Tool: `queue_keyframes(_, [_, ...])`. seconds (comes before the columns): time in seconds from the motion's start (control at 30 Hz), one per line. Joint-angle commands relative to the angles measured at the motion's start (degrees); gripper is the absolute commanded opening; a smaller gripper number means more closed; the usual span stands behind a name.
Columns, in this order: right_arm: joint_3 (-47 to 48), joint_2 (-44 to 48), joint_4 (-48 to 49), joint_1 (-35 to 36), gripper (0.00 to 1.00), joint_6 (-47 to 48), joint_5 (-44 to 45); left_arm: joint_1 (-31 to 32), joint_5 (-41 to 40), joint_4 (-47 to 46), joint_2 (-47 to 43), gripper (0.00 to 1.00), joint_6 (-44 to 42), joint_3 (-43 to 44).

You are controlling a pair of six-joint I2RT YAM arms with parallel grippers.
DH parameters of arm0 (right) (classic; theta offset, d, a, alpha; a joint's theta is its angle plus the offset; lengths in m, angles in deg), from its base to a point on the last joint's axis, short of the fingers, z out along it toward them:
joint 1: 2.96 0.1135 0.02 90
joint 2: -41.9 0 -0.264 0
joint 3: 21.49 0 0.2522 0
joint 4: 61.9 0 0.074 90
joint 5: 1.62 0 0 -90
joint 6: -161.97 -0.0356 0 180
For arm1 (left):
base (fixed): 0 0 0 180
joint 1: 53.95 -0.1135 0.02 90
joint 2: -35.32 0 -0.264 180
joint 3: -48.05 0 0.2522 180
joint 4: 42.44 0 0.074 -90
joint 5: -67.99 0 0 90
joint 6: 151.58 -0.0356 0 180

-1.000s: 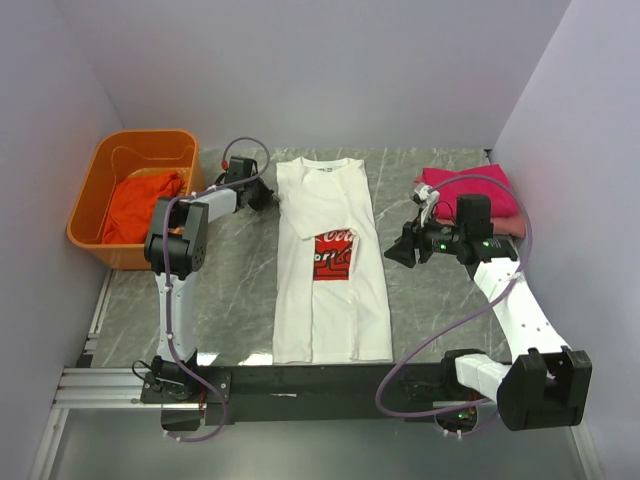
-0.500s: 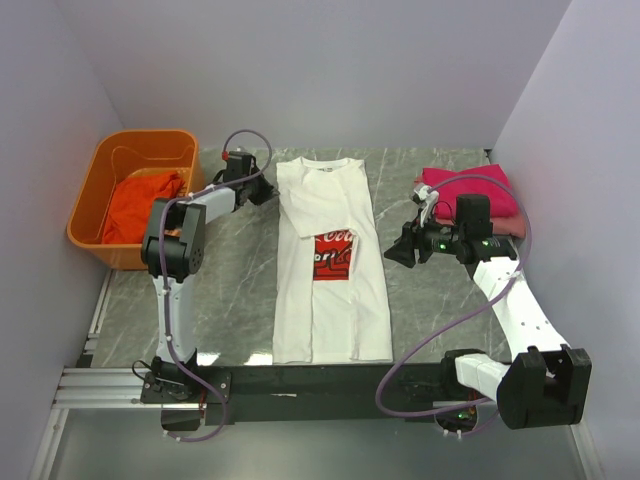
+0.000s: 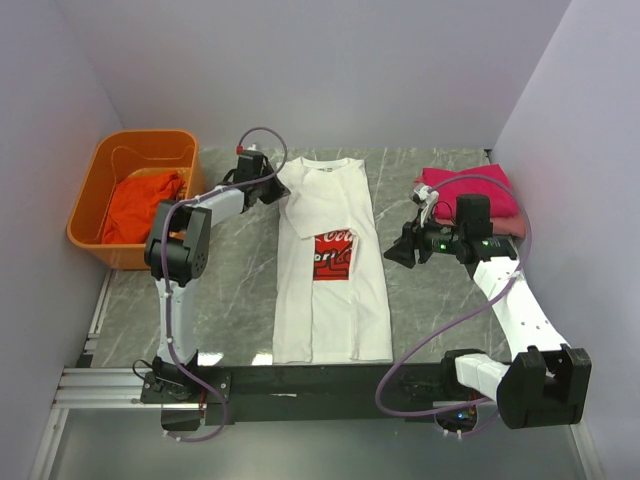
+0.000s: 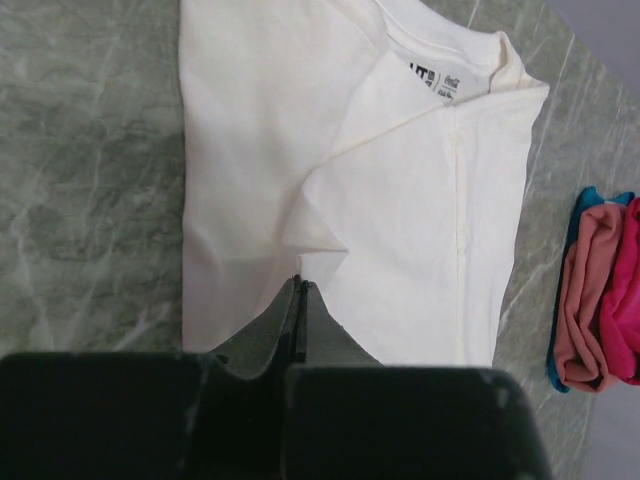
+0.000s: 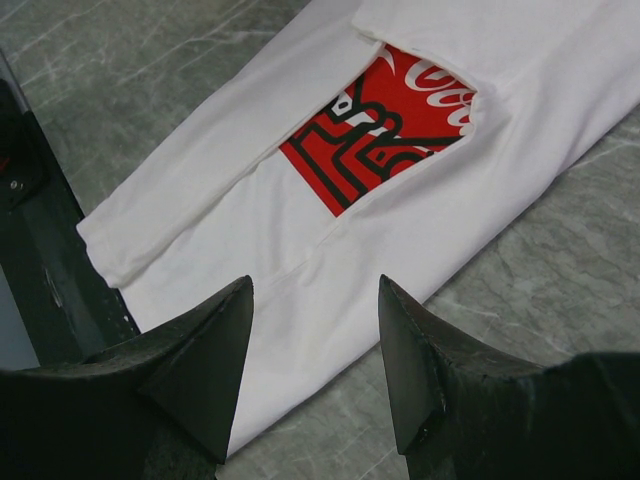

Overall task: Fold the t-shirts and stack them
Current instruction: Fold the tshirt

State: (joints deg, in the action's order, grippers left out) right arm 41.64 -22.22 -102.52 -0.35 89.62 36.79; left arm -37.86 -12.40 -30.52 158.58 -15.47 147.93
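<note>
The white t-shirt lies at frame centre, its long axis running top to bottom and its collar toward the top. The left gripper sits nearer, at the shirt's upper-left edge, jaws apparently pinched shut on sleeve cloth. The right gripper hovers half-spread and empty, just right of the shirt.

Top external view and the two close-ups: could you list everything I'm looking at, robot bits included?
white t-shirt: one, white with red print, middle of the table, partly folded
folded t-shirts: three showing, magenta, pink, blue, stacked at the far right
orange-red t-shirt: one, inside the basket
basket: one, orange, far left
table: one, grey marbled
cables: two, purple, one along each arm
arms: two, white and black, near edge
left end effector: one, black, shut on the white t-shirt's sleeve fold
right end effector: one, black, open, by the white t-shirt's right edge
</note>
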Motion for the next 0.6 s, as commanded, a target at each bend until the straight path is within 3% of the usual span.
queue_keyframes(0.0, [1.44, -0.04, -0.31, -0.59, 0.60, 0.54, -1.05, 1.21, -0.72, -0.18, -2.32, 0.00, -1.98, 2.38])
queue_keyframes(0.4, [1.61, -0.04, -0.75, -0.85, 0.60, 0.72, -1.23, 6.31, -5.91, 5.89, -0.04, 0.01, -4.97, 8.52])
queue_keyframes(0.53, [1.61, -0.13, -0.83, -1.03, 0.60, 0.81, -1.58, 7.63, -5.39, 7.47, 1.28, 0.05, -6.11, 9.59])
queue_keyframes(0.57, [1.70, -0.22, -0.92, -1.03, 0.60, 0.72, -1.67, 7.81, -5.04, 7.82, 1.37, 0.12, -6.38, 9.59])
